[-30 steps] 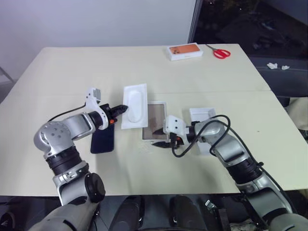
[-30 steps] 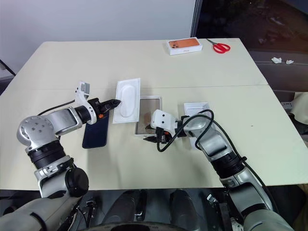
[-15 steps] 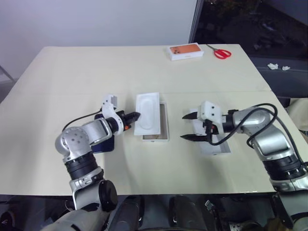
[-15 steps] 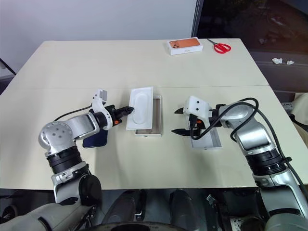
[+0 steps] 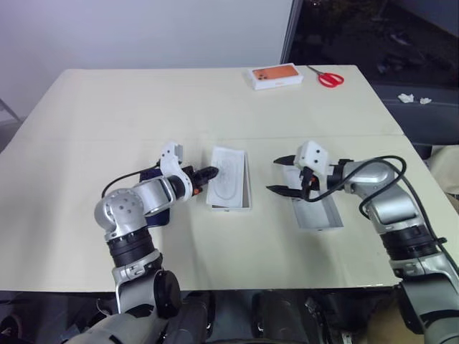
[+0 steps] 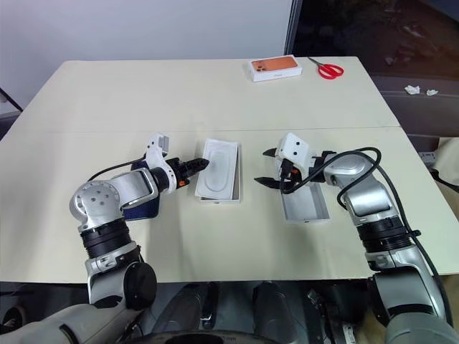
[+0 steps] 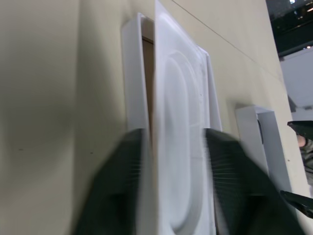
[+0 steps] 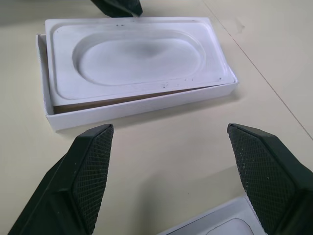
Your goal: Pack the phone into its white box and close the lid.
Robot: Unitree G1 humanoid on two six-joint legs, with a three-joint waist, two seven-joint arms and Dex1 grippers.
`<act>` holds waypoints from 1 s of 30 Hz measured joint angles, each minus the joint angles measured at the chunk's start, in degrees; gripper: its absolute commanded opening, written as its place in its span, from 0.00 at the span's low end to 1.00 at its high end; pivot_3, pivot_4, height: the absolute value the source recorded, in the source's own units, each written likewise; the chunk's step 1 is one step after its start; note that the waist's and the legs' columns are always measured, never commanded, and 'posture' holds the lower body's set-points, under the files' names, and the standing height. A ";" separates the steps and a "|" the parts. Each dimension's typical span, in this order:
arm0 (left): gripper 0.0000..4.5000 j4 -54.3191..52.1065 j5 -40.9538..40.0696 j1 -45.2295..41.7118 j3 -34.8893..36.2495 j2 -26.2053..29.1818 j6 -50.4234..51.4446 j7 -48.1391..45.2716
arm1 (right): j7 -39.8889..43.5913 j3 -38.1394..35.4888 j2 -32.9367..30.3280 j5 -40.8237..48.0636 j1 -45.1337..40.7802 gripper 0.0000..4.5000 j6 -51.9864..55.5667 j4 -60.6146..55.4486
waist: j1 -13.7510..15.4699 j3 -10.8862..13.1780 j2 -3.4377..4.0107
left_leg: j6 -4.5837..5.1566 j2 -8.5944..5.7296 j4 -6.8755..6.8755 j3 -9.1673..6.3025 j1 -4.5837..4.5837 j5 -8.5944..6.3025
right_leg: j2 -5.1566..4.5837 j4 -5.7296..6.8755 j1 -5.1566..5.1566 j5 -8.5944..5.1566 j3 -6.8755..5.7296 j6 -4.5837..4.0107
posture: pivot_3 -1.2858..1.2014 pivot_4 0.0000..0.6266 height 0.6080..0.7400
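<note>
White box (image 6: 228,188): shallow, square-cornered, near table (image 6: 107,93) centre, long axis running away from the robot. A round-cornered white insert tray (image 6: 217,168) with an oval recess lies in it, tilted, one long edge raised. Phone (image 6: 141,206): dark navy, flat on the table left of the box, mostly hidden under the left arm. Lid (image 6: 305,204): plain white inside up, right of the box. Left gripper (image 6: 199,166): fingers parted astride the tray's near edge, contact unclear. Right gripper (image 6: 266,167): spread wide, empty, above the lid.
</note>
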 measured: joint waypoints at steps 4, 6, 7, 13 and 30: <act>0.99 -0.67 -0.04 0.00 -0.02 0.26 1.11 -0.10 | -0.26 0.17 0.70 -0.18 -0.56 0.87 -0.57 0.81 | -0.02 0.00 0.00 | 0.00 0.00 0.00 0.00 0.00 0.00 | 0.00 0.00 0.00 0.00 0.00 0.00 | 0.52 0.24 1.00; 0.99 -1.79 -0.07 0.00 -0.05 0.61 2.15 -0.39 | -0.27 0.27 0.73 -0.57 -0.81 0.87 -1.12 1.13 | -0.05 0.00 0.00 | -0.01 0.00 -0.01 0.00 0.00 0.00 | 0.01 0.00 -0.01 0.00 0.00 0.00 | 0.52 0.24 1.00; 0.99 -2.17 -0.08 0.00 -0.04 0.65 2.41 -0.56 | -0.27 0.33 0.78 -0.68 -0.81 0.87 -1.24 1.17 | -0.06 0.00 0.00 | -0.01 0.00 -0.01 0.00 0.00 0.00 | 0.01 0.00 -0.01 0.00 0.00 0.00 | 0.52 0.24 1.00; 0.99 -6.56 -1.34 0.62 -1.92 3.92 4.97 -3.90 | -1.80 0.62 4.93 -0.31 -3.28 0.87 1.22 1.21 | -0.34 0.00 0.00 | -0.06 0.04 -0.04 0.00 0.00 0.03 | 0.01 0.03 -0.05 0.00 0.02 0.00 | 0.52 0.24 1.00; 1.00 -5.65 8.05 20.38 -13.34 34.39 -40.64 -36.16 | -13.35 13.97 16.09 -12.45 -7.21 0.01 4.76 1.26 | -0.14 0.01 0.05 | -0.13 0.06 -0.18 0.05 0.00 0.04 | -0.06 0.01 -0.24 0.02 0.14 -0.09 | 0.52 0.24 1.00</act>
